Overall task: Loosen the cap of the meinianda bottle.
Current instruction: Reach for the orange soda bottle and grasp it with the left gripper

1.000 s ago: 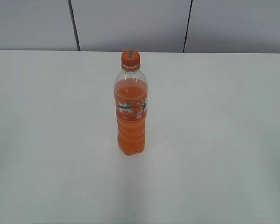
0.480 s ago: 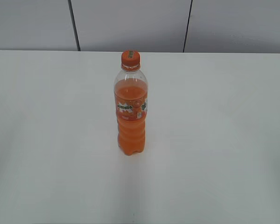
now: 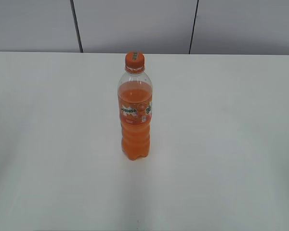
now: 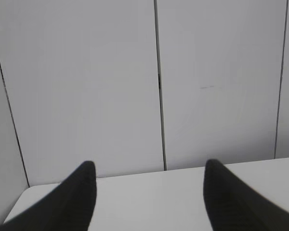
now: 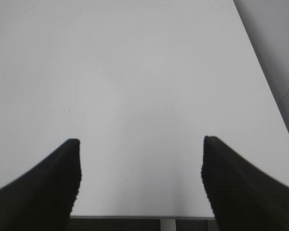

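Observation:
The meinianda bottle (image 3: 134, 120) stands upright near the middle of the white table (image 3: 221, 144) in the exterior view. It is clear plastic with orange drink and an orange-green label band. The small orange ribbed cap (image 3: 134, 59) sits on its neck. Neither arm shows in the exterior view. My left gripper (image 4: 148, 166) is open and empty, facing the grey wall over the table's far edge. My right gripper (image 5: 140, 142) is open and empty above bare table. The bottle shows in neither wrist view.
Grey wall panels with dark seams (image 3: 192, 26) stand behind the table. In the right wrist view the table's near edge (image 5: 135, 217) runs along the bottom and its right edge (image 5: 267, 82) slants at the upper right.

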Motion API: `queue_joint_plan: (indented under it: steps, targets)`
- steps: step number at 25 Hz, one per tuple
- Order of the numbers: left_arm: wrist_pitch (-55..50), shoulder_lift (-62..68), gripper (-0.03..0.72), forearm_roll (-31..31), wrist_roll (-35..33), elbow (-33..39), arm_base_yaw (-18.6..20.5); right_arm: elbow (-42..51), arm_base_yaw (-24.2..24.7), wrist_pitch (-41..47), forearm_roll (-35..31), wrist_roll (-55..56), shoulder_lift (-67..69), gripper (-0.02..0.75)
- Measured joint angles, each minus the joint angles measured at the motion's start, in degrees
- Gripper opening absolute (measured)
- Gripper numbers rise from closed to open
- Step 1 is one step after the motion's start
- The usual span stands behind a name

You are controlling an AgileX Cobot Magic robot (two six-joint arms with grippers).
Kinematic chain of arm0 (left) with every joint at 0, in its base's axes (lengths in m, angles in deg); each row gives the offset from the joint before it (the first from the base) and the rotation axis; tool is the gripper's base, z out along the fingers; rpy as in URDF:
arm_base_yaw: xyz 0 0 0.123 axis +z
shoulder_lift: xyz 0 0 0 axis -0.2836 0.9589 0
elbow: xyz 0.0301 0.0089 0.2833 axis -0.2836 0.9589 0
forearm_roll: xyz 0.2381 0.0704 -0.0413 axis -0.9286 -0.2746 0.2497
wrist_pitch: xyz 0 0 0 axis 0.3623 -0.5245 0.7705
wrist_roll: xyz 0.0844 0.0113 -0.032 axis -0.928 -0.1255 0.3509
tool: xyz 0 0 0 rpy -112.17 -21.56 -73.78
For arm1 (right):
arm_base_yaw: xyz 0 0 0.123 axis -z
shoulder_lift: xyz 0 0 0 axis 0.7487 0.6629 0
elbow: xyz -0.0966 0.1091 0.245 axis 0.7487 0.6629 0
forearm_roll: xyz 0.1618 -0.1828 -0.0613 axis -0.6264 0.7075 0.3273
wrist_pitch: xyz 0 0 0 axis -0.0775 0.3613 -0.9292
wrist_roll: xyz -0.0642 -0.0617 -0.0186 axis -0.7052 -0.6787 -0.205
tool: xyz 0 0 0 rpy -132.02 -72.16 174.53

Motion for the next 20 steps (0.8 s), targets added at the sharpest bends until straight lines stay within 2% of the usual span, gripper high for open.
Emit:
queue_joint_plan:
  steps: [11,17,20]
  targets:
    - [22.94,22.85,0.436,0.0,0.0,0.0,0.0,0.0,0.0,0.0,0.0,0.0,0.0,0.585]
    - [32.34,37.02,0.436,-0.07,0.0,0.0,0.0,0.0,0.0,0.0,0.0,0.0,0.0,0.585]
    - [35.67,42.15,0.436,-2.3,0.0,0.0,0.0,0.0,0.0,0.0,0.0,0.0,0.0,0.585]
